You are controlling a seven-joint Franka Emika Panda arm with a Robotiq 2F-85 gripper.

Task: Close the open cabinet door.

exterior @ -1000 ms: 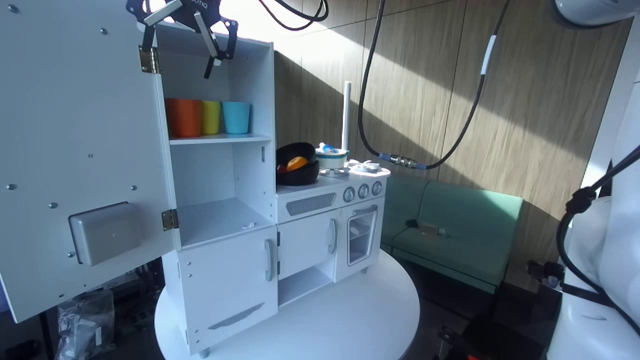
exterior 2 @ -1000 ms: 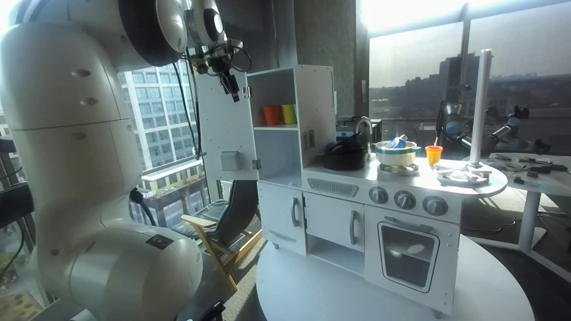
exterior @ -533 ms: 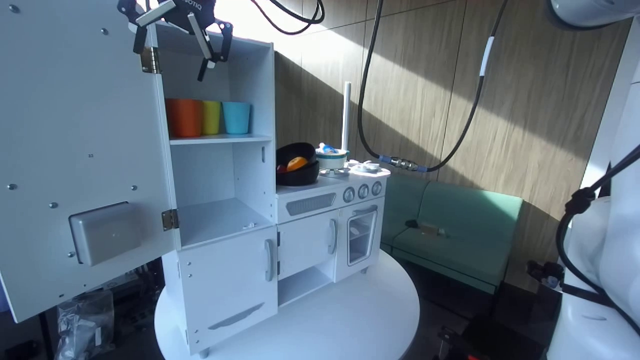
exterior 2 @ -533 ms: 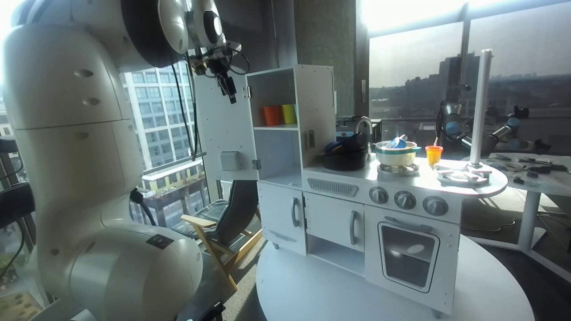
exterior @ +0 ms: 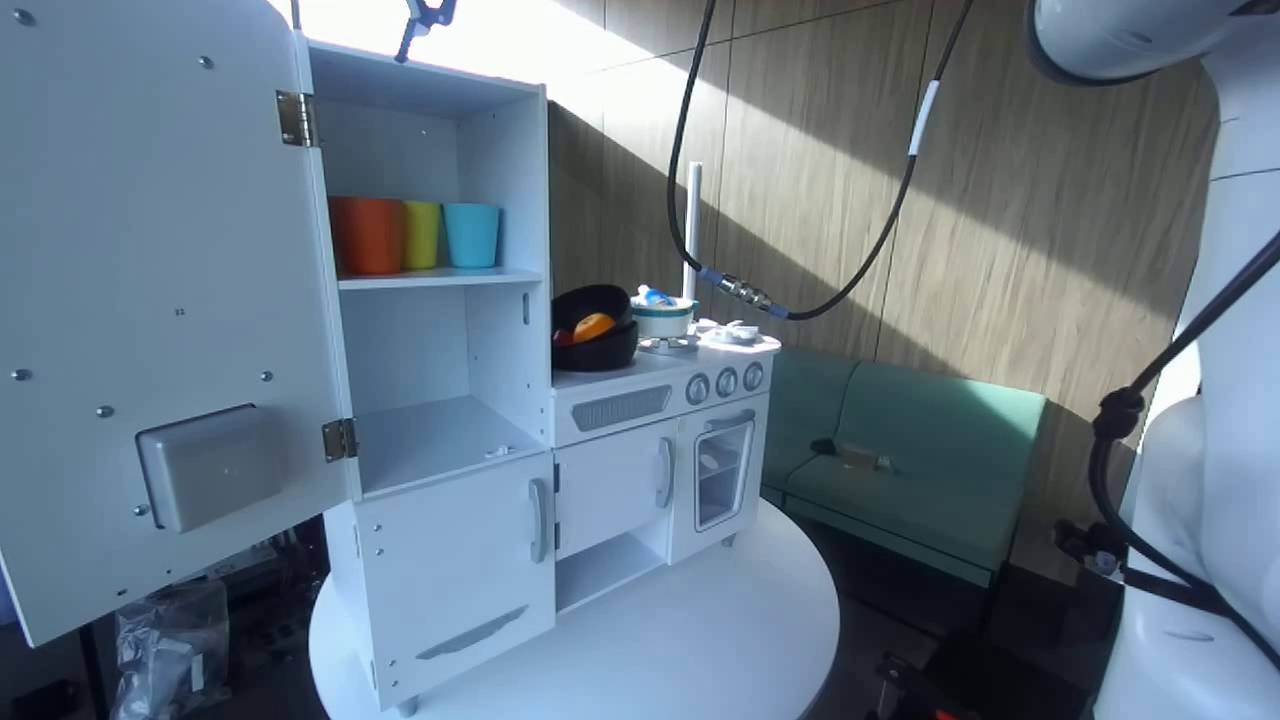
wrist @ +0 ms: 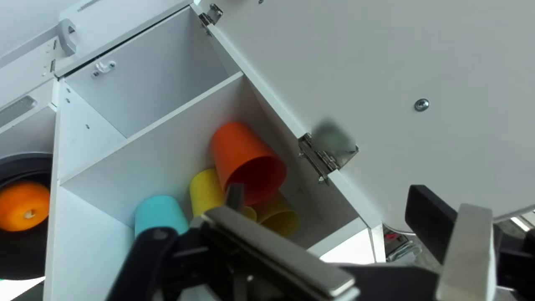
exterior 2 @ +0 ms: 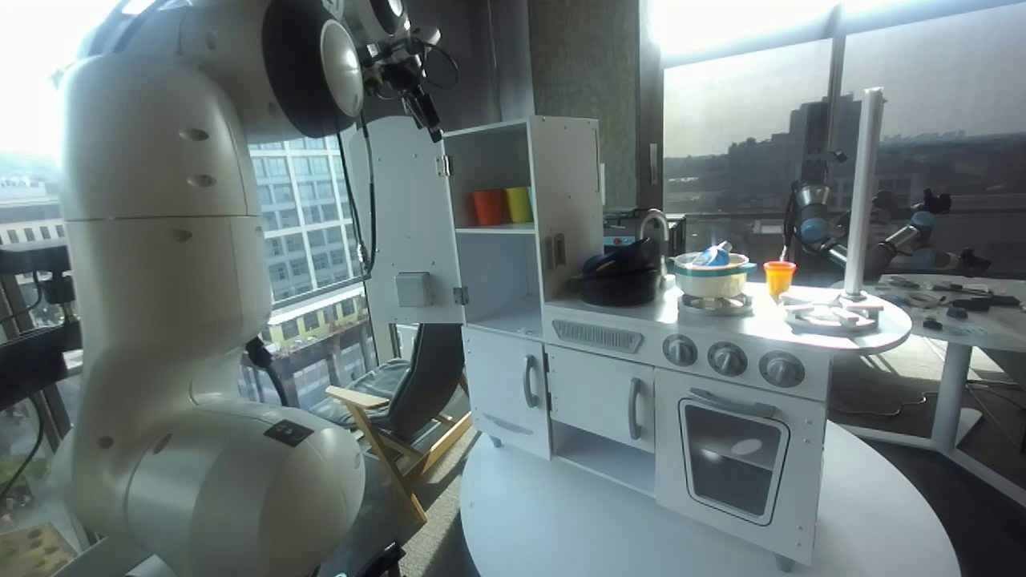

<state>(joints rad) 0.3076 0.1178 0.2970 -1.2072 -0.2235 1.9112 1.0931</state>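
Note:
The cabinet door (exterior: 180,230) is a tall white panel with screws and a grey box on its inner face. It stands wide open on its hinges, swung out beside the white cabinet (exterior: 505,170), in both exterior views (exterior 2: 409,216). In the wrist view the door (wrist: 418,54) fills the upper right. My gripper (exterior 2: 433,132) is near the top of the cabinet on its hinge side, apart from the door as far as I can tell. In the wrist view the gripper (wrist: 332,207) has its fingers wide apart with nothing between them. The door's handle is out of view.
An orange cup (wrist: 244,154), a yellow cup (wrist: 205,192) and a blue cup (wrist: 161,213) stand on the upper shelf. Black pans (exterior: 595,345) and a pot (exterior 2: 713,276) stand on the stove counter. A tall white post (exterior 2: 864,192) rises there. A cable (exterior: 690,150) hangs down.
My gripper has risen and is mostly above the top edge of an exterior view. The arm has shifted toward the cabinet and the cable swung with it. The door has not moved.

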